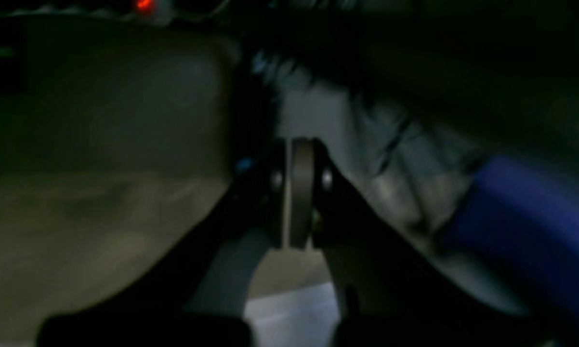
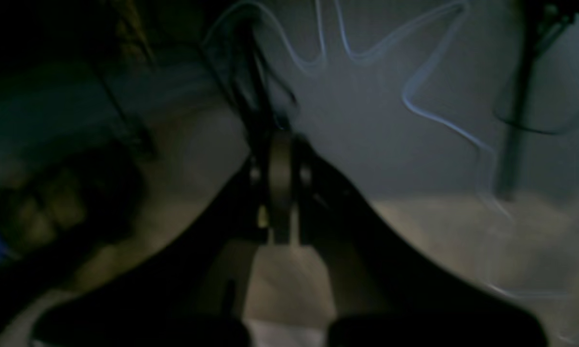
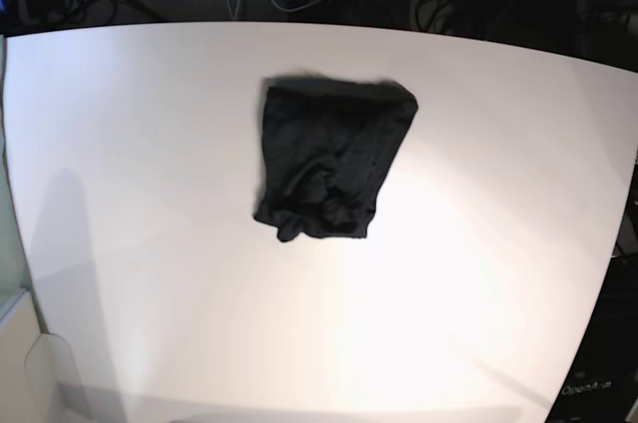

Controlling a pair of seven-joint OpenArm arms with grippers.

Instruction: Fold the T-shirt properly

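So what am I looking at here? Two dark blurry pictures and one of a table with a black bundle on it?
It is a robot with two arms, meant to fold clothes. The two dark pictures come from cameras on its wrists: each shows that arm's gripper, the left gripper and the right gripper, jaws shut and holding nothing. The bright picture looks down from the base onto a white table. The black bundle is a T-shirt, folded into a rough rectangle near the middle. Neither arm shows in that view.

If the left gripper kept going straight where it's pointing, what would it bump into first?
Hard to say: the left gripper, shut, points at something pale grey and blurred ahead, maybe floor or wall. The T-shirt isn't in its path.
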